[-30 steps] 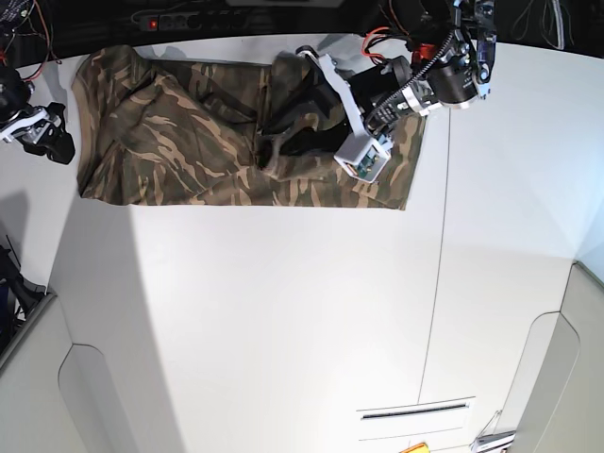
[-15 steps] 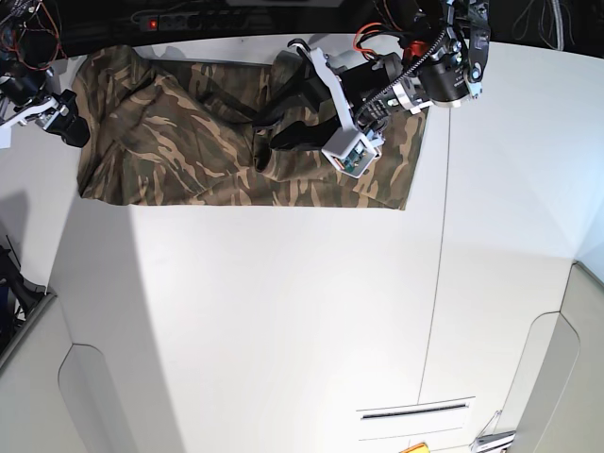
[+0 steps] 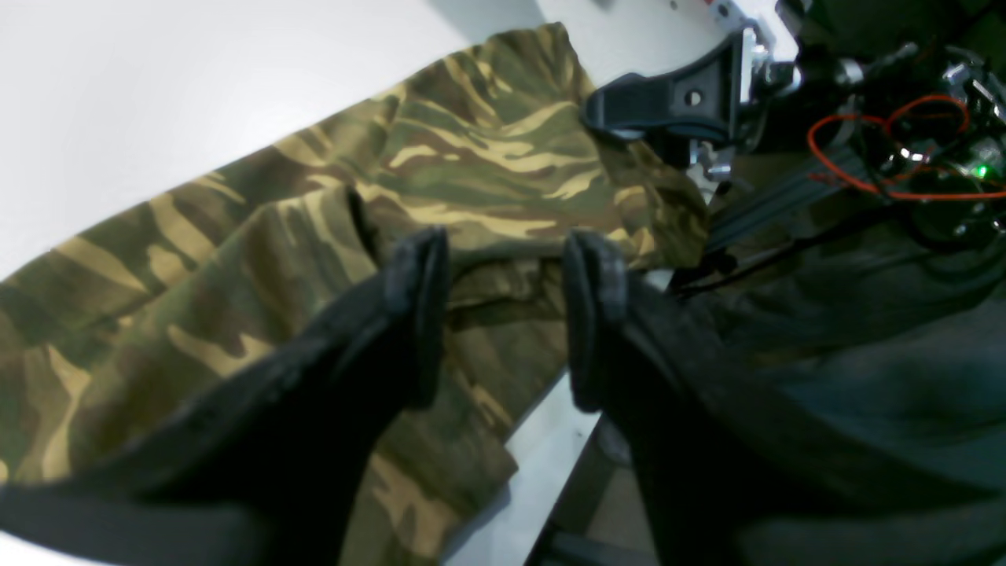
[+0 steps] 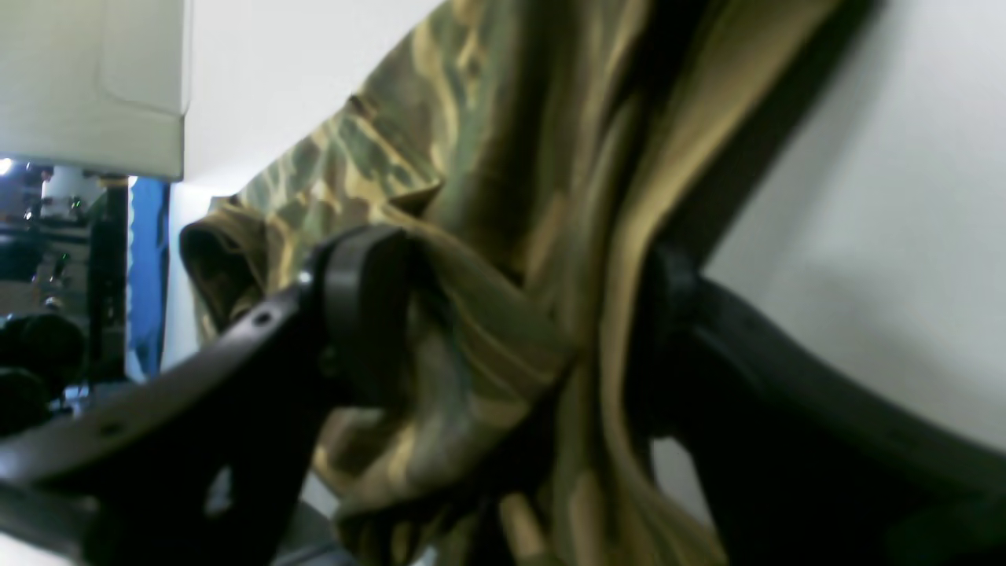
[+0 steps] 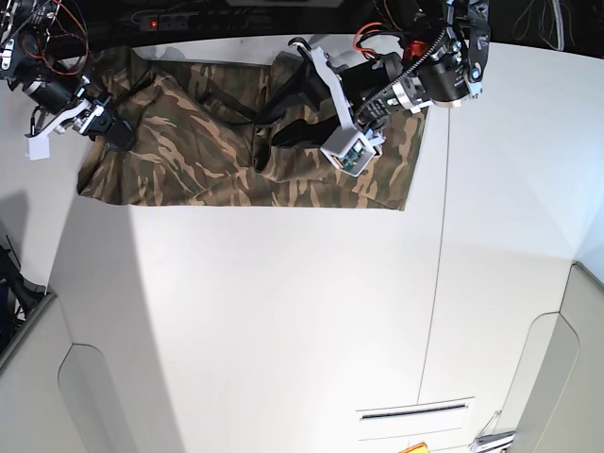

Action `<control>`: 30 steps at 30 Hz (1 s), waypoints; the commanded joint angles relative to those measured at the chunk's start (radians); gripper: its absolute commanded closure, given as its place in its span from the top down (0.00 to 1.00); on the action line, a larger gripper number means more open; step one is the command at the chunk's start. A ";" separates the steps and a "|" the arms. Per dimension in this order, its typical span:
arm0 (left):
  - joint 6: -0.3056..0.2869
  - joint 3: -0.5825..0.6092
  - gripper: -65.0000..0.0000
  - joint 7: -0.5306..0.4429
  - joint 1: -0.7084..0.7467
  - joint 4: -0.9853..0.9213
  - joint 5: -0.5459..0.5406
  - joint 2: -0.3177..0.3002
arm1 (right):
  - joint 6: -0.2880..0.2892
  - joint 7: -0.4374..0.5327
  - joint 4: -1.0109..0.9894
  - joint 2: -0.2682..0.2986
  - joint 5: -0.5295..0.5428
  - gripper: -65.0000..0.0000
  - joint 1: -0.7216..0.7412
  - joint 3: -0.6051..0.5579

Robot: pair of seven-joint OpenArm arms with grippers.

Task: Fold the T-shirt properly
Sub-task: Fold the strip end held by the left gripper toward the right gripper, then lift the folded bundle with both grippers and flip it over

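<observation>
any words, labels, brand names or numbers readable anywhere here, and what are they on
None can be read in any view.
T-shirt: camouflage print only, no lettering or neck label in sight.
Small module on the left arm: markings too small to read.
Power strip at the table's far edge: a red light, no legible text.
Left claw and right claw: plain black, no markings.

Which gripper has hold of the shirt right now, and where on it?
The right gripper has a bunched fold at the edge of the T-shirt between its fingers, though full closure is unclear. The left gripper is open over the cloth, holding nothing.
</observation>
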 commanded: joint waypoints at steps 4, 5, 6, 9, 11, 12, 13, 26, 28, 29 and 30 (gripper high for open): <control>-0.006 0.001 0.42 -0.027 -0.003 0.016 -0.021 0.002 | -0.004 -0.007 0.009 0.013 -0.015 0.52 -0.001 -0.024; -0.006 -0.004 0.41 -0.040 -0.003 0.016 -0.021 0.002 | -0.004 -0.007 0.009 0.013 -0.015 0.43 -0.001 -0.027; -0.006 -0.012 0.41 -0.056 -0.003 0.016 -0.021 0.002 | -0.004 -0.007 0.009 0.013 -0.015 0.32 -0.001 -0.028; -0.006 -0.050 0.41 -0.076 -0.014 0.016 -0.022 0.002 | -0.003 0.002 0.010 0.013 -0.015 0.00 0.000 -0.028; -0.006 -0.085 0.41 -0.068 -0.020 0.016 -0.022 0.002 | 0.000 0.009 0.010 0.014 -0.015 0.00 -0.001 -0.027; -0.006 -0.107 0.41 -0.068 -0.019 0.016 -0.022 0.002 | 0.006 0.009 0.010 0.014 -0.015 0.00 -0.001 -0.026; -0.006 -0.129 0.41 -0.066 -0.019 0.016 -0.022 0.002 | 0.009 0.010 0.010 0.014 -0.015 0.00 0.000 -0.022; -0.006 -0.386 0.41 0.071 0.005 0.016 -0.061 -0.006 | 0.003 -0.024 0.011 0.217 -0.063 0.00 0.191 0.047; -0.006 -0.396 0.41 0.071 0.031 0.016 -0.094 -0.006 | 0.003 -0.046 0.015 0.261 -0.050 0.00 0.232 0.047; -0.006 -0.395 0.41 0.071 0.046 0.016 -0.103 -0.006 | 0.003 -0.057 0.018 0.277 -0.040 0.00 0.252 0.047; -0.006 -0.392 0.41 0.071 0.060 0.016 -0.113 -0.006 | 0.003 -0.068 0.023 0.288 -0.033 0.00 0.275 0.047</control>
